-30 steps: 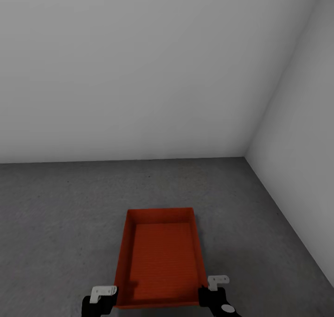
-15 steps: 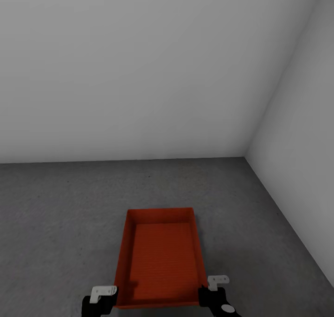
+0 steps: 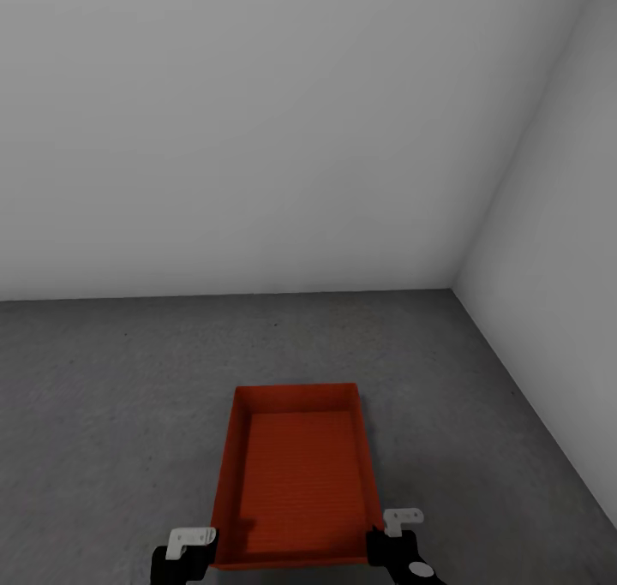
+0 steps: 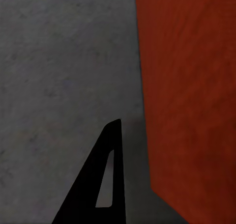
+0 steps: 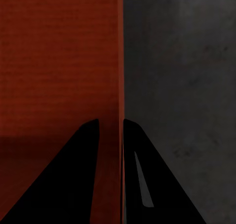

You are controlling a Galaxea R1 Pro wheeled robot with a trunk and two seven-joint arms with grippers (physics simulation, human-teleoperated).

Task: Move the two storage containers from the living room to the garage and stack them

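The bin (image 3: pixel 297 482) is laid lengthwise away from the robot. Its wall is pinched by the right gripper (image 5: pixel 111 130); the left gripper (image 3: pixel 190 540) beside it cannot be judged.

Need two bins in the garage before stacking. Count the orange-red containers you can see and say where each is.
1. The storage container is low over the grey floor before the robot, its right wall between the right pincer fingers. A second may be out of view.

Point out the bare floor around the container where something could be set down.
Bare concrete floor lies left of the storage container, between it and the back wall, and toward the right wall. It is crowded at the near corners, by the left gripper and right gripper.
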